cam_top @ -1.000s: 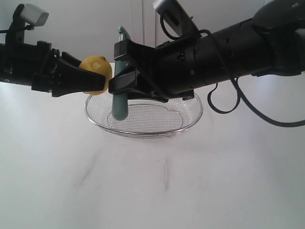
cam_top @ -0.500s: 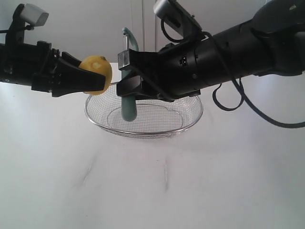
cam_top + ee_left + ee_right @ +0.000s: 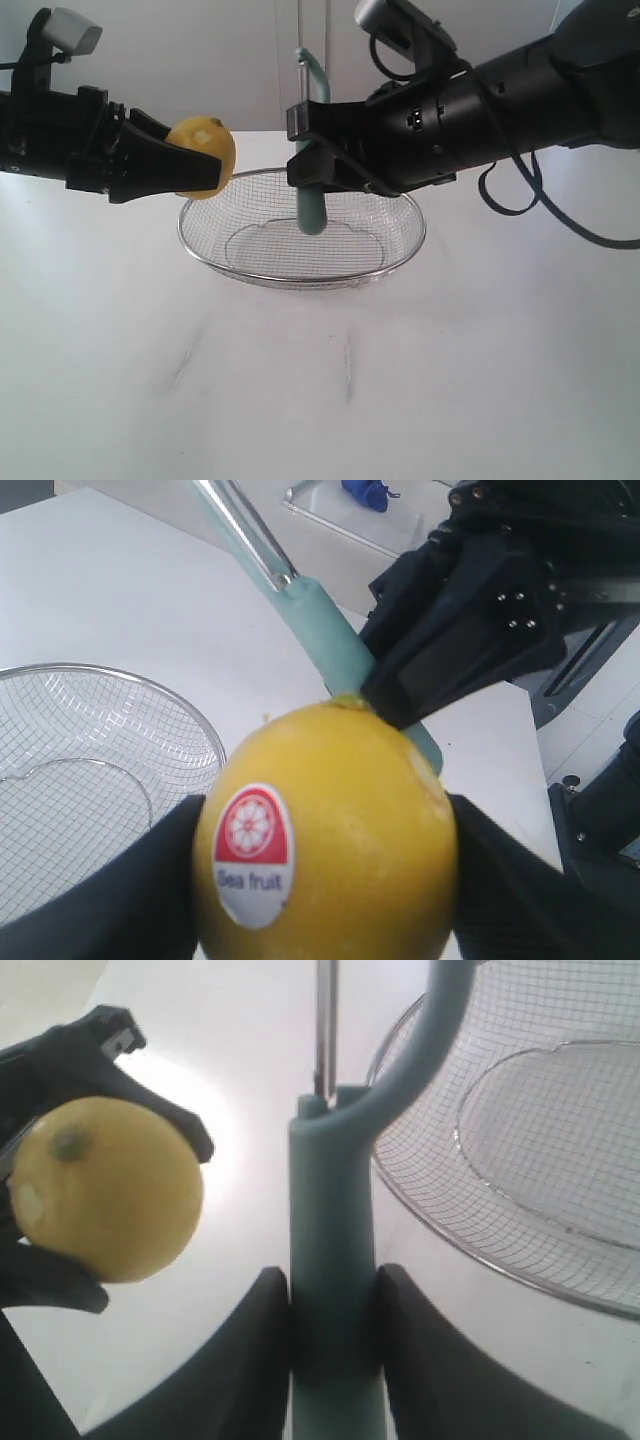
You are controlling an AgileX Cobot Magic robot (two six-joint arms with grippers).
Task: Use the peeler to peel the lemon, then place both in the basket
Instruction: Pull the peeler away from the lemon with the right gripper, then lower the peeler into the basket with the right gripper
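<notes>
Two items are held aloft, neither in the basket (image 3: 300, 283). Exterior view: left gripper (image 3: 208, 168) pinches the lemon (image 3: 203, 145) beside the rim; right gripper (image 3: 304, 155) clamps the peeler (image 3: 311, 215) upright over the mesh, apart from the fruit. Left wrist view: rind largely whole, sticker (image 3: 255, 830) intact. Right wrist view: jaws pressed on the handle. Peeling is judged hardly begun, if at all, and both placements are outstanding

basket (image 3: 300, 283): set on the table (image 3: 450, 390) | lemon (image 3: 203, 158): held off the table, above the basket's left rim | peeler (image 3: 311, 205): held upright over the basket's middle
</notes>
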